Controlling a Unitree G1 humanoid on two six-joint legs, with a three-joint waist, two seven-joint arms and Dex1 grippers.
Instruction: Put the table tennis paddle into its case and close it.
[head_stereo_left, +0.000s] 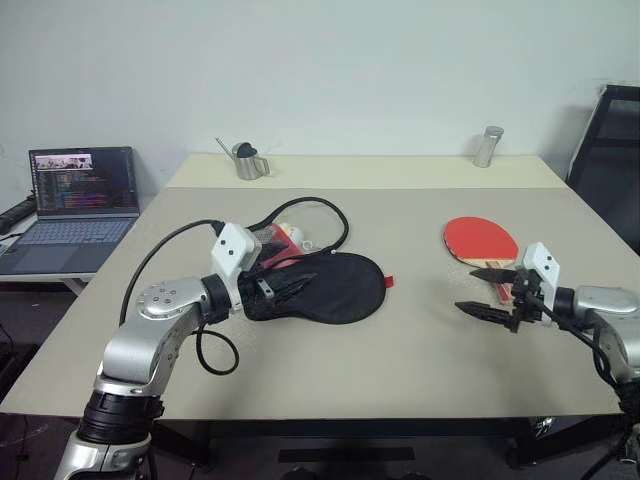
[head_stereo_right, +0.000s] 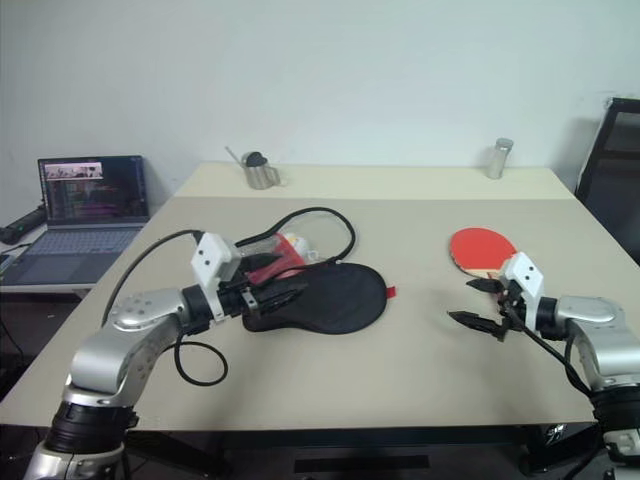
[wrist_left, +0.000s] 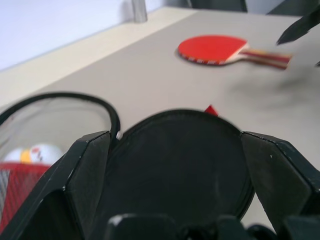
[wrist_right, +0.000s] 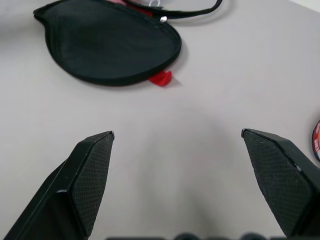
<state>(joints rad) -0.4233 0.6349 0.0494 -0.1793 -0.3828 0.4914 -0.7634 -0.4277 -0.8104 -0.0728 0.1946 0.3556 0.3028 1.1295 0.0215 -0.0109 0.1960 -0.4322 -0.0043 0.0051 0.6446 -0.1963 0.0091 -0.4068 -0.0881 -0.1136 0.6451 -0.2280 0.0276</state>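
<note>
The table tennis paddle (head_stereo_left: 480, 240) lies flat on the table's right side, red face up, with its handle pointing toward me. My right gripper (head_stereo_left: 490, 292) hovers open just in front of the handle, aimed left across the table and holding nothing. Left of centre, the case (head_stereo_left: 335, 288) lies black side up. Its opened flap (head_stereo_left: 280, 245) shows red mesh, and the black zipper rim (head_stereo_left: 318, 204) loops behind it. My left gripper (head_stereo_left: 288, 285) is open at the case's narrow end. In the left wrist view its fingers (wrist_left: 87, 170) stand on either side of the black case (wrist_left: 180, 170).
A small red tag (head_stereo_left: 388, 281) sticks out of the case's right edge. A metal jug (head_stereo_left: 247, 160) and a metal cylinder (head_stereo_left: 488, 146) stand at the table's far edge. An open laptop (head_stereo_left: 80, 200) sits on a side desk to the left, and a black chair (head_stereo_left: 612, 150) is at the right.
</note>
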